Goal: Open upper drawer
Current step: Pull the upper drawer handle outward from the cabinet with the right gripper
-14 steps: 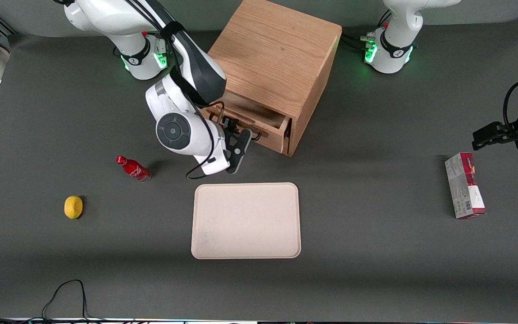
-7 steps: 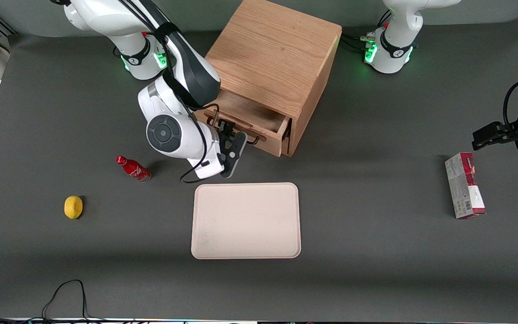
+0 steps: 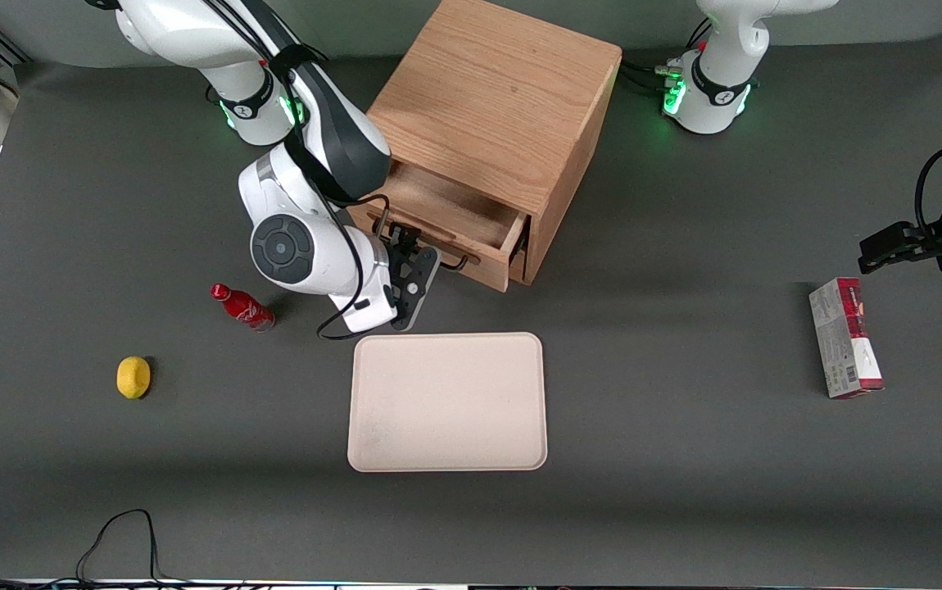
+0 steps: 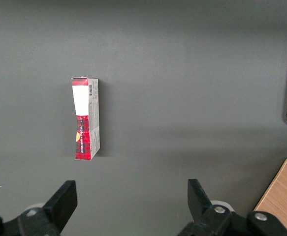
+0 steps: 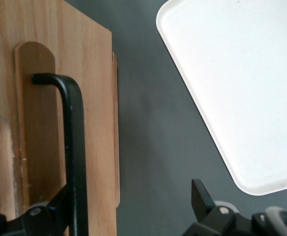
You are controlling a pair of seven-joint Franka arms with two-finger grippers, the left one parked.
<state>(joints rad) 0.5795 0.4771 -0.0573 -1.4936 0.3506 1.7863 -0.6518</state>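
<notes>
Black fingers (image 5: pixel 59 209) of the gripper (image 3: pixel 405 270) stand apart, one of them lying against the black wire handle (image 5: pixel 72 147) and the other out over the dark surface (image 3: pixel 684 459); they do not clamp the handle. The gripper sits directly in front of the upper drawer (image 3: pixel 446 220), level with the drawer front. The upper drawer is pulled partly out of the light oak cabinet (image 3: pixel 495 98), exposing its plain wooden inside. In the right wrist view the handle runs along a raised wooden strip on the drawer front (image 5: pixel 91 98), and the edge of a second front shows just past it. A cream tray (image 3: pixel 447 401) lies flat on the surface, nearer to the front camera than the cabinet and close to the gripper. A red bottle (image 3: pixel 242 306) lies on its side toward the working arm's end of the surface, with a yellow lemon (image 3: pixel 133 377) nearer to the front camera than the bottle. A red and white carton (image 3: pixel 844 348) lies toward the parked arm's end of the surface, well apart from the tray.
</notes>
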